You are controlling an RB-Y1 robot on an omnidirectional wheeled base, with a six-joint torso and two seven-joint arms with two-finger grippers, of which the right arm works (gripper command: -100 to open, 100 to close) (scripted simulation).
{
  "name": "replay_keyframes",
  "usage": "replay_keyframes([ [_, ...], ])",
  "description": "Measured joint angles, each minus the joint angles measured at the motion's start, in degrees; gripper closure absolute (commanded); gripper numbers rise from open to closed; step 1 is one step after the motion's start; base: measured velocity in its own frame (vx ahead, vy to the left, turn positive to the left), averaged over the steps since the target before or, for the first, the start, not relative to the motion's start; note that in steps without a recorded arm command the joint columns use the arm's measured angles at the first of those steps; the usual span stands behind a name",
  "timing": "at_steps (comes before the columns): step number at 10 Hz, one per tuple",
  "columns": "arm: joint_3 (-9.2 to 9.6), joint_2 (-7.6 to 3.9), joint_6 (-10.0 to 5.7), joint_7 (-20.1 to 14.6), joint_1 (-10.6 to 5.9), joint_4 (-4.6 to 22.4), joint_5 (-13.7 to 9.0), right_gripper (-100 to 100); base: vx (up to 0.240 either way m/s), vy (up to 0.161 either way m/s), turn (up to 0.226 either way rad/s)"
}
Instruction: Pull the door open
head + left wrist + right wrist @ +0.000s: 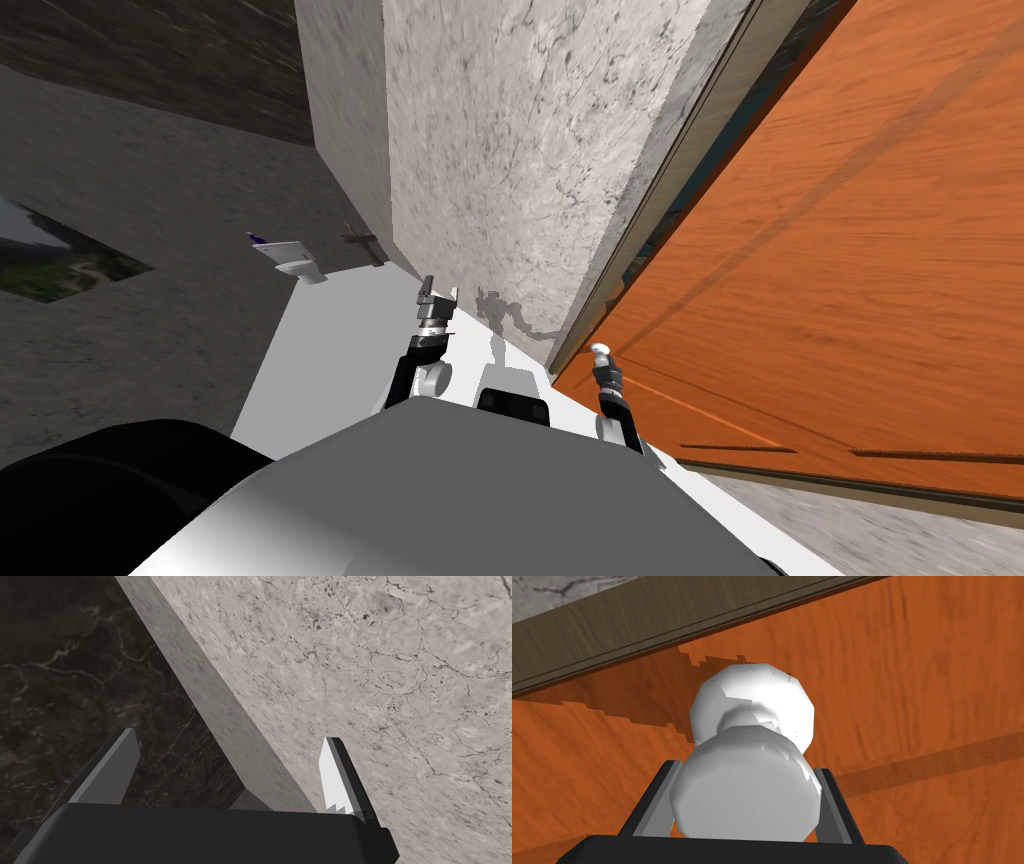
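White knob (747, 796) sits clamped in the right hand (746, 768), on the orange door (912, 676). Left hand (230, 737) hangs open beside a marbled wall (375, 676).

Right gripper (745, 770) jaws are packed tight by the white knob (747, 796). The door frame (612, 641) crowds close beside it and the orange door (850, 250) walls off the right. The grey wall (500, 150) corner is just ahead of the left gripper (230, 737), its finger gap free. The white floor strip (300, 370) left of the wall is passable.

Orange wood-grain door (850, 250), slightly ajar from its brown frame (662, 631), white round knob (747, 796) near that edge
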Motion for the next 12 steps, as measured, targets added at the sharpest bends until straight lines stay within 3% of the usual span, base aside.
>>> replay_keyframes([
  [12,0.56,0.16,0.36,-15.27,-1.33,0.94,-2.88,100,-0.043,-0.010,0.047],
])
